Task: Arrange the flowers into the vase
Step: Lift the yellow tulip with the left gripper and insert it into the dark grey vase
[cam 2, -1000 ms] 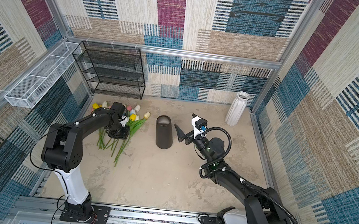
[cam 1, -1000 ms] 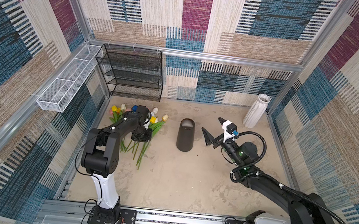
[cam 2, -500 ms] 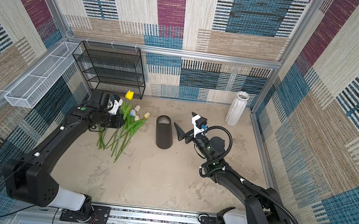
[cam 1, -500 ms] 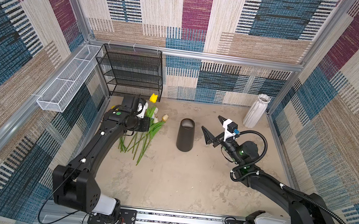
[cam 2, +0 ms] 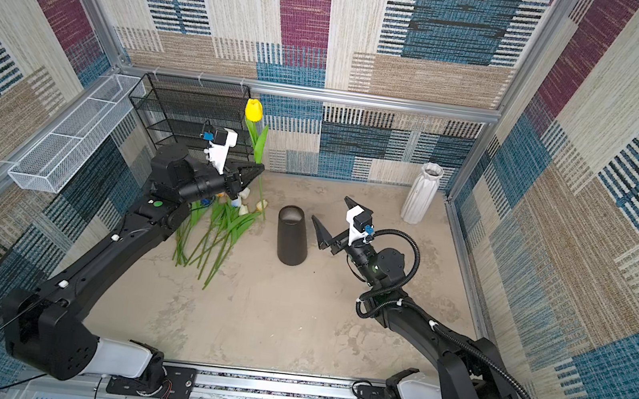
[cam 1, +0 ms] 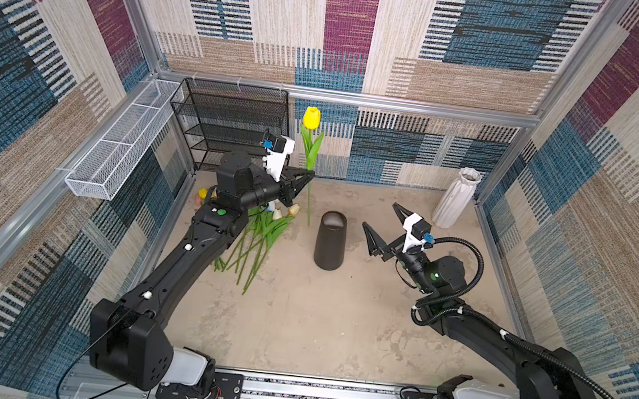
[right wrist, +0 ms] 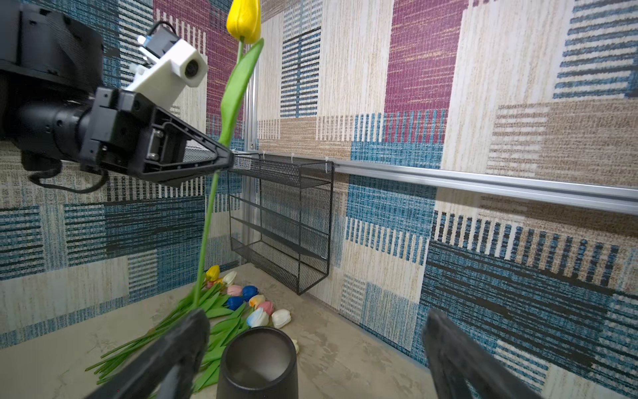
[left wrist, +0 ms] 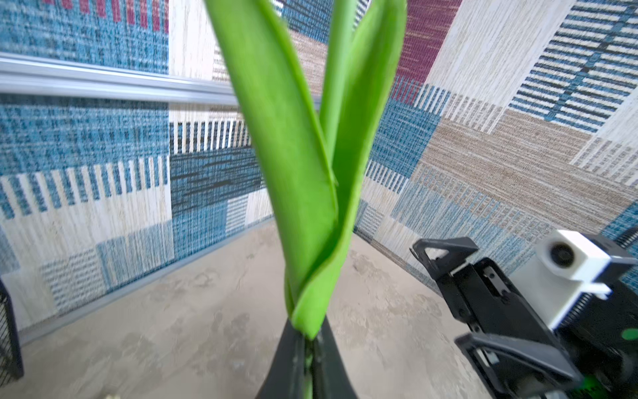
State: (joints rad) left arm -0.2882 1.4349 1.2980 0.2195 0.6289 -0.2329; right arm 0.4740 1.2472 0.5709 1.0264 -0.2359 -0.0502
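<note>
Between patchwork walls [cam 1: 332, 22], left claw [cam 1: 310, 174] pinches yellow tulip [cam 1: 311, 117]; right claw [cam 1: 380, 215] gapes beside black vase [cam 1: 329, 244].

A: The dark vase [cam 1: 329, 248] looks matt and smooth. The worktop [cam 1: 313, 325] is rough and mottled, like concrete.
B: The walls [cam 1: 374, 27] are woven cloth, and the rack [cam 1: 231, 126] is black metal mesh. The rail [right wrist: 483, 179] is brushed metal. The tulip [left wrist: 300, 172] leaves look like smooth plastic.
</note>
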